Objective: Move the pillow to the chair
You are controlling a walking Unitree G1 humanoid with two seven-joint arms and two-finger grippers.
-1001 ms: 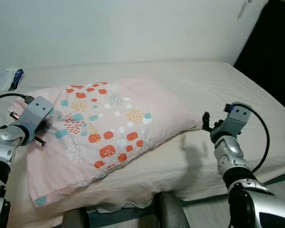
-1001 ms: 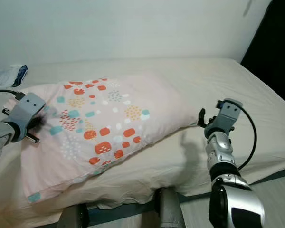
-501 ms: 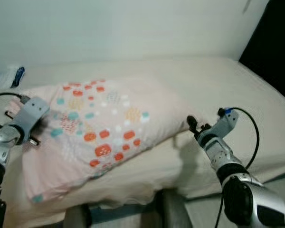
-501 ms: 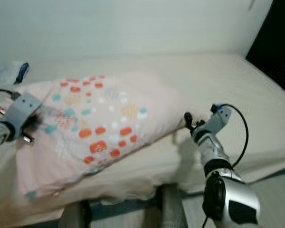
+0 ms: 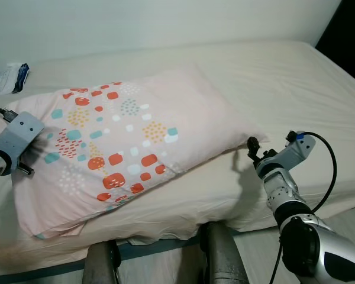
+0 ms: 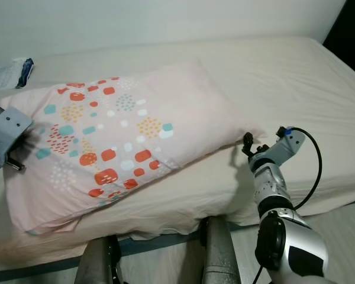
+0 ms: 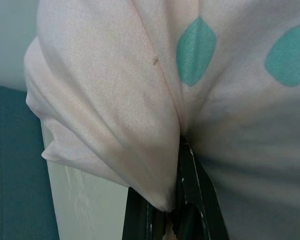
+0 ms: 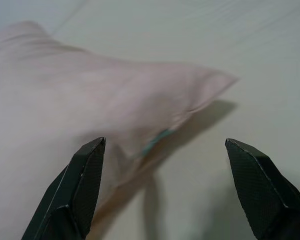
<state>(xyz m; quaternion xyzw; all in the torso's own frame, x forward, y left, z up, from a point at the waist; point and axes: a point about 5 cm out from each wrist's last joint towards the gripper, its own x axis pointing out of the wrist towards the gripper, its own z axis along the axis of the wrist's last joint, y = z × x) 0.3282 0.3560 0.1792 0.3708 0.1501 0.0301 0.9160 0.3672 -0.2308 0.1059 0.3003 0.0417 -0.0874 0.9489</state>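
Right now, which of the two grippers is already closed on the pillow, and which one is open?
The left gripper is closed on the pillow, pinching a fold at its end. The right gripper is open, its fingers spread before the opposite corner, not touching it.

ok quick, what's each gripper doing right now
Left gripper: shut on the pillow, pinching a fold of fabric at its end.
Right gripper: open, holding nothing, fingers spread just short of the pillow's opposite corner.
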